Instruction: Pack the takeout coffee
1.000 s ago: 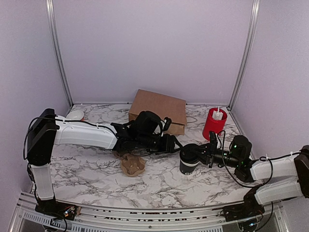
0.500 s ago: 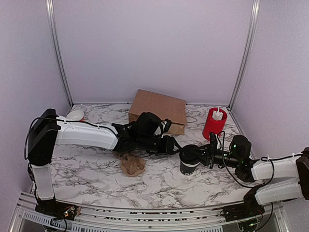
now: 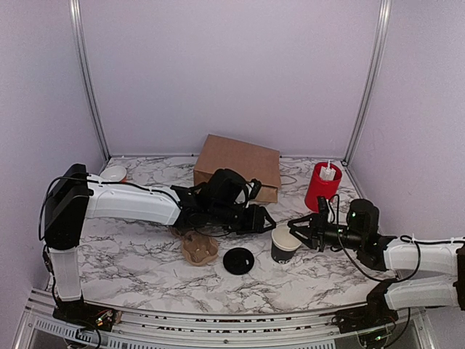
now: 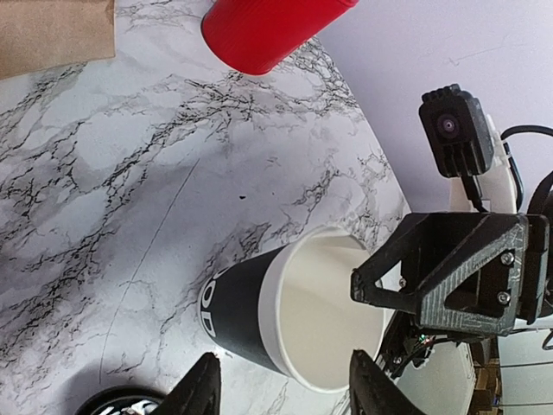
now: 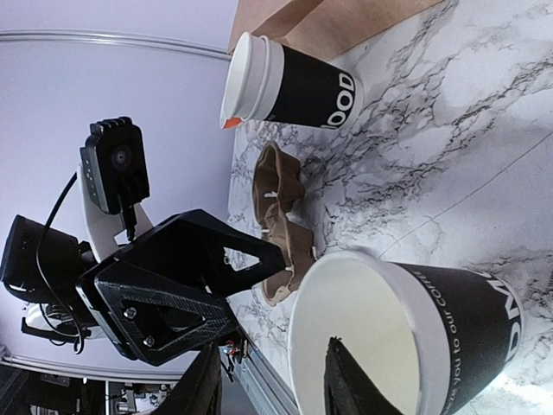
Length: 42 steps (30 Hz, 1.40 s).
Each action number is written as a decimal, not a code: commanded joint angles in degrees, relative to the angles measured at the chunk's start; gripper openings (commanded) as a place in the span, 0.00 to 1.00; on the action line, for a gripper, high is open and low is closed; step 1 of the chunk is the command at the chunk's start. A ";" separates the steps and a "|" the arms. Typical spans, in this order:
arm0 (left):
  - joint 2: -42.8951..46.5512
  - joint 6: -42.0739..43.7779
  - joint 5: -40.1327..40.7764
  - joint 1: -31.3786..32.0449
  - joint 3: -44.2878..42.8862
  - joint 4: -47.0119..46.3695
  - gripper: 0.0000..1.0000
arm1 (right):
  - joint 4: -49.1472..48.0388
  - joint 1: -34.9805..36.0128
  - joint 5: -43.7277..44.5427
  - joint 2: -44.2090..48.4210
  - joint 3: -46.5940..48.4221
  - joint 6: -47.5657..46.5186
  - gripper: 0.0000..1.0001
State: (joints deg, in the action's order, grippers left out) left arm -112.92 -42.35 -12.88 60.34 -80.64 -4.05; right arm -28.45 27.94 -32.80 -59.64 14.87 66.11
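At four o'clock on the table, the lidless takeout coffee cup stands between both arms' parted, empty jaws, its lid at six o'clock; probably light, crushable paper, best gripped mid-wall.

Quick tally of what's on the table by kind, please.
Black paper cups with white lettering: 2
Round black plastic lid: 1
Tall red cylinder: 1
Brown paper bag: 1
Brown pulp cup carrier: 1
Total: 6
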 commanded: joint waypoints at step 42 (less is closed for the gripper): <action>-1.66 16.24 28.97 10.98 -3.93 29.51 0.00 | 41.04 4.38 24.97 5.80 27.11 -30.84 0.50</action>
State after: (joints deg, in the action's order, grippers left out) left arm -118.67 -27.31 15.66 71.31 -82.43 23.20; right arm 12.58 31.92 -8.36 -53.25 38.87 36.21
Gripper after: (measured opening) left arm 0.068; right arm 0.500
